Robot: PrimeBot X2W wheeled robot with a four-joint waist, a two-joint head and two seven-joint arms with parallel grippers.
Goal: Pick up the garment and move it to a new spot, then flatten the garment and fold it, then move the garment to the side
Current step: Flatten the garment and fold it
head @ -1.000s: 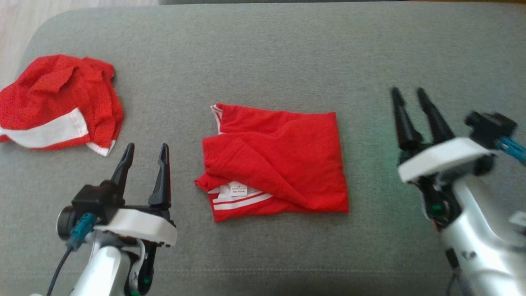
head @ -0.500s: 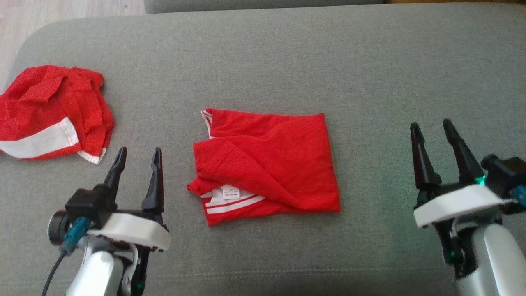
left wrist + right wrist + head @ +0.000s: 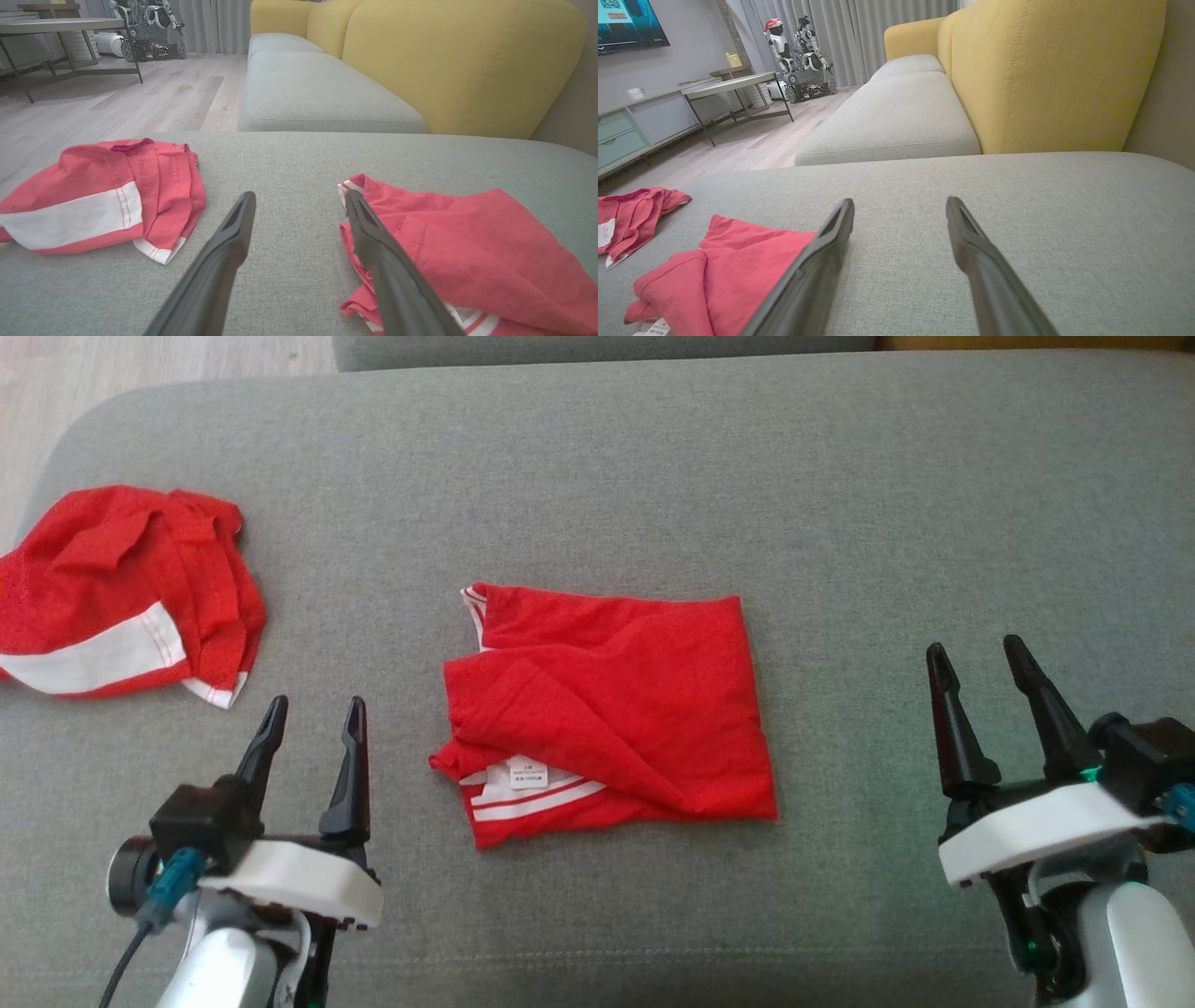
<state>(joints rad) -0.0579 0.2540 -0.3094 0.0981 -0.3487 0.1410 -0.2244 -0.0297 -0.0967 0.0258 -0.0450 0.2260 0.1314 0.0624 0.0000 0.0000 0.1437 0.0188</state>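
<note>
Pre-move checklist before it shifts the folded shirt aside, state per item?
1. Left gripper open, empty: ok.
2. Right gripper open, empty: ok.
3. Both grippers apart from folded garment: ok.
4. Fold tidy: not ok, lower-left corner bunched, label showing.
5. Left side of cushion free: not ok, crumpled garment lies there.
6. Hidden layers aligned: cannot tell.

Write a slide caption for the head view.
Folded red garment lies between the open left gripper and right gripper on grey cushion.
</note>
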